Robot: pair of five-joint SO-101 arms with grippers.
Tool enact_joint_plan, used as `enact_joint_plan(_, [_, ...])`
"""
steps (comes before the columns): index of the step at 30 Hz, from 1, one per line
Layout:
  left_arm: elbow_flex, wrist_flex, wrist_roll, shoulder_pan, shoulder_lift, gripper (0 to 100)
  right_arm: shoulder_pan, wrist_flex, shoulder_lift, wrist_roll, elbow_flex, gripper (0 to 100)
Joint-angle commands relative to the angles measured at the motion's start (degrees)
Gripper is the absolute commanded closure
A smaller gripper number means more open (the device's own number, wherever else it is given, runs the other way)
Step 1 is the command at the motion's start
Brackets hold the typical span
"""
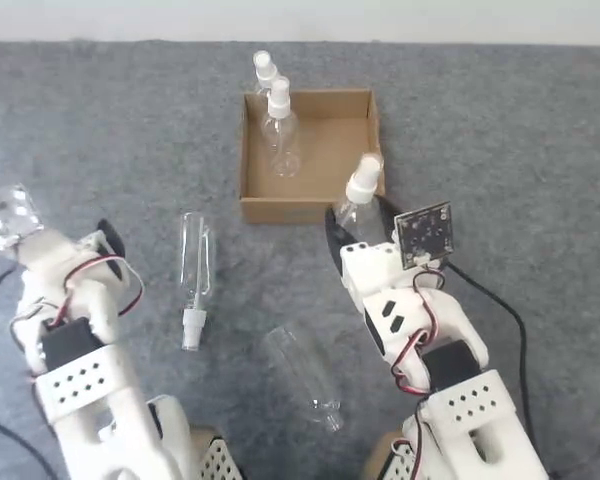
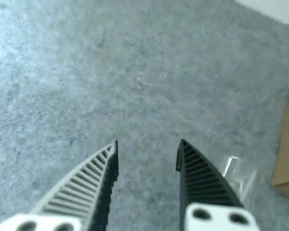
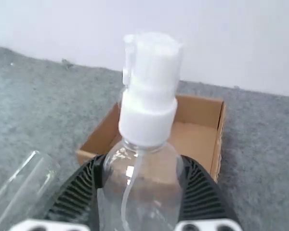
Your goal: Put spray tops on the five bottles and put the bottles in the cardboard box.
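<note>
Your right claw (image 3: 144, 166): clamped on upright capped bottle (image 3: 148, 115); cardboard box (image 1: 290, 210) lies just beyond; left claw (image 2: 148, 144) apart, empty.

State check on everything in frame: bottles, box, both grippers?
held bottle: spray top on, upright
right gripper: shut on held bottle
left gripper: open, empty
cardboard box: open, boxed bottle inside
boxed bottle: spray top on, upright
back bottle: spray top on; in or behind box unclear
capped lying bottle: on its side
uncapped lying bottle: on its side
</note>
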Motion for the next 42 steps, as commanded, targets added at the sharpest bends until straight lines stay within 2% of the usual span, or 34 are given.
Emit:
enact_joint_plan(1, [1.6, -1.7, -1.3, 0.0, -1.0, 82, 0.5, -1.2, -1.4, -0.4, -8.7, 95.7])
enact_joint_plan(4, [3.5, -1.7, -1.4, 0.1, -1.0, 82, -1.1, -1.2, -1.3, -0.1, -12.7, 95.7])
enact_joint_plan(9, [6.0, -1.8, -1.5, 4.2, -1.0, 82, -3.6, -1.2, 1.5, 0.0, -19.9, 95.9])
enact_joint_plan(19, [8.2, -3.6, -1.6, 4.5, -1.0, 81, -5.1, -1.8, 21.6, -0.5, -35.2, 96.1])
enact_joint_plan(42, [9.5, -4.7, -1.6, 4.7, -0.9, 81, -5.7, -41.1, 56.6, -0.4, -35.8, 96.1])
